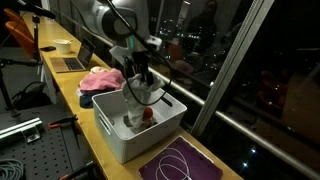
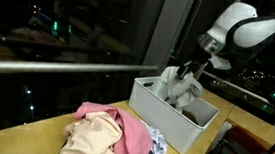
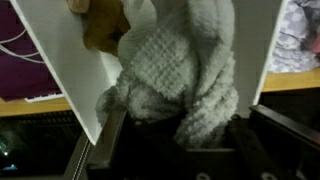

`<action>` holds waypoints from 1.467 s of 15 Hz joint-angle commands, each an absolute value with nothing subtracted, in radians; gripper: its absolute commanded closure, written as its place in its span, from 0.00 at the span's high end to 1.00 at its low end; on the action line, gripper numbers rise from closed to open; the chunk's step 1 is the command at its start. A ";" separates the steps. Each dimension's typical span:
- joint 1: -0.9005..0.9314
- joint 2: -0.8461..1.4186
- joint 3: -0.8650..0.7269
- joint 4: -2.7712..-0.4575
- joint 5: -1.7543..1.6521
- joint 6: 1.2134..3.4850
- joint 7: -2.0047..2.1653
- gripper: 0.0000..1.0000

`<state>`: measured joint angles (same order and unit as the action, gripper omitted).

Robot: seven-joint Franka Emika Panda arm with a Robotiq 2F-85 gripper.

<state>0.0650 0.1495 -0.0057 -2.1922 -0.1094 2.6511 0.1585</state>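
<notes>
Grey and nubbly, the fleecy cloth point(image 1: 141, 93) hangs bunched from the hand point(image 1: 138, 78), which is clamped shut on its upper folds. In both exterior views the cloth dangles over the white bin point(image 1: 118, 138), its lower end down inside the walls. The wrist view shows the same cloth point(image 3: 180, 80) filling the middle of the picture, with the bin's white wall point(image 3: 60, 70) slanting past on one side and a brown item point(image 3: 100, 25) lying deeper in the bin (too blurred to name). A small red item point(image 1: 148, 114) also sits in the bin beneath the cloth.

The bin stands on a wooden table point(image 1: 70, 105) that runs along a dark window point(image 1: 215, 45). A pile of pink garments point(image 2: 100, 134) lies on the table near the bin, not touching the hand. On the bin's other side a purple mat point(image 1: 195, 168) carries a looped white cord point(image 1: 172, 160).
</notes>
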 commanded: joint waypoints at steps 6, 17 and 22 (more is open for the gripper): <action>0.157 -0.108 0.157 -2.051 -0.183 2.364 0.214 0.00; 0.346 0.141 0.361 -1.724 -0.315 2.107 0.366 0.04; 0.362 0.197 0.317 -1.732 -0.279 2.109 0.348 0.44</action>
<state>0.3500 0.1709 0.3505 -1.7688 -0.2911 2.1412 0.3595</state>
